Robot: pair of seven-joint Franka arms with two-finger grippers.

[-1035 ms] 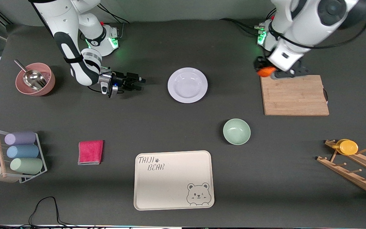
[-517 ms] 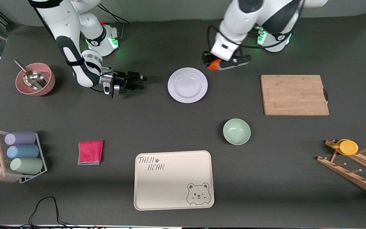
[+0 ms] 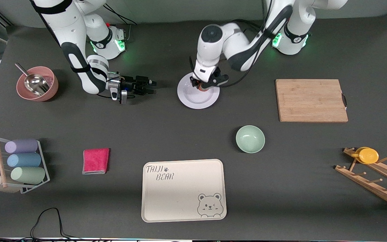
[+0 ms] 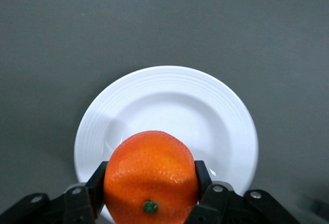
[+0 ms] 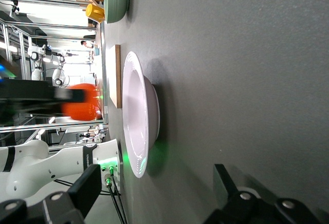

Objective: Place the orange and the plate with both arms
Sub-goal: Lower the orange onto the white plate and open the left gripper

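The white plate (image 3: pixel 193 97) lies on the dark table between the two arms. My left gripper (image 3: pixel 203 86) is over the plate's well, shut on the orange (image 3: pixel 201 88). In the left wrist view the orange (image 4: pixel 150 175) sits between the dark fingers (image 4: pixel 97 183), with the plate (image 4: pixel 169 98) below it. My right gripper (image 3: pixel 151 86) is open and empty, low over the table beside the plate toward the right arm's end. In the right wrist view the plate (image 5: pixel 136 116) stands ahead of the open gripper (image 5: pixel 157 193), and the orange (image 5: pixel 79 102) shows blurred above it.
A mint-green bowl (image 3: pixel 250 138) and a cream bear tray (image 3: pixel 183 190) lie nearer the front camera. A wooden cutting board (image 3: pixel 311 100) and a rack holding a yellow mug (image 3: pixel 368 155) are toward the left arm's end. A pink bowl with a scoop (image 3: pixel 37 83), a red cloth (image 3: pixel 95 160) and a cup rack (image 3: pixel 22 161) are toward the right arm's end.
My left arm has swung the orange from the cutting board's edge to over the plate and lowered it. My right gripper has barely shifted toward the plate.
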